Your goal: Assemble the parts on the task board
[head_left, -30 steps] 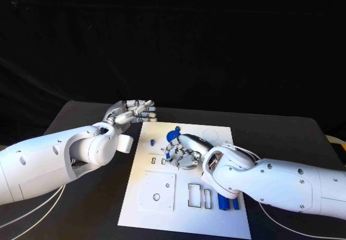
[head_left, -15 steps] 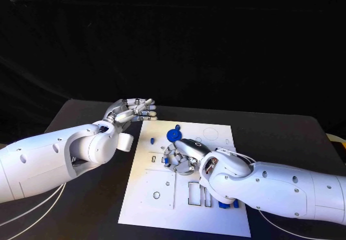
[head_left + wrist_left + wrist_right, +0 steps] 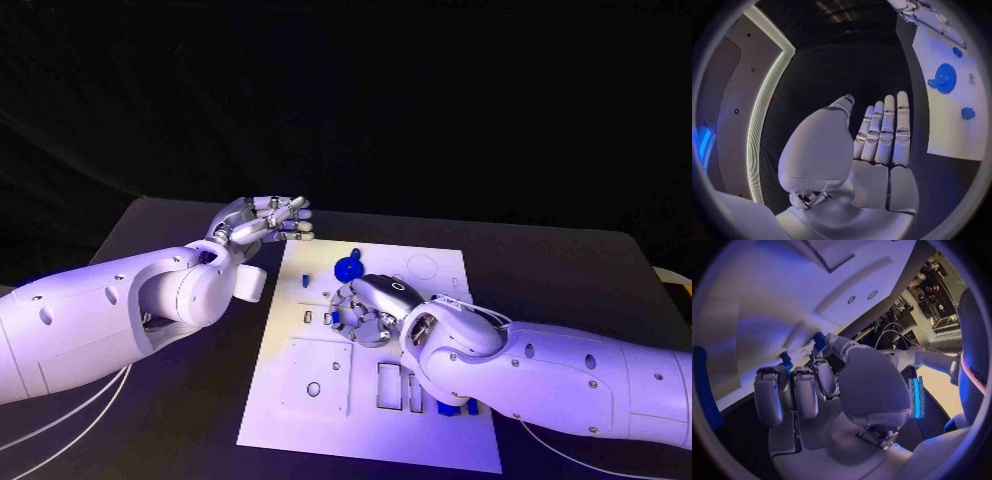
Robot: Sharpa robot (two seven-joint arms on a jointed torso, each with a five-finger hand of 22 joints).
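Observation:
The white task board (image 3: 433, 430) lies in the middle of the table. A blue gear (image 3: 346, 270) sits near its far edge, also seen as the gear (image 3: 945, 77) in the left wrist view. A small blue part (image 3: 307, 279) lies beside it. My right hand (image 3: 364, 312) is curled down onto the board's middle. Its thumb and a finger pinch a small blue part (image 3: 820, 340), and another blue part (image 3: 786, 360) lies on the board beyond the fingers. My left hand (image 3: 267, 220) hovers off the board's far left corner, fingers straight and holding nothing (image 3: 882, 140).
Two long blue parts (image 3: 450, 405) lie at the board's near right, beside rectangular slots (image 3: 389, 385). A square plate outline with a hole (image 3: 315, 388) marks the near left. Black table (image 3: 577, 270) surrounds the board.
My right hand has come slightly nearer and lower over the board's middle, its fingers staying closed on a small blue part. The left hand has stayed put.

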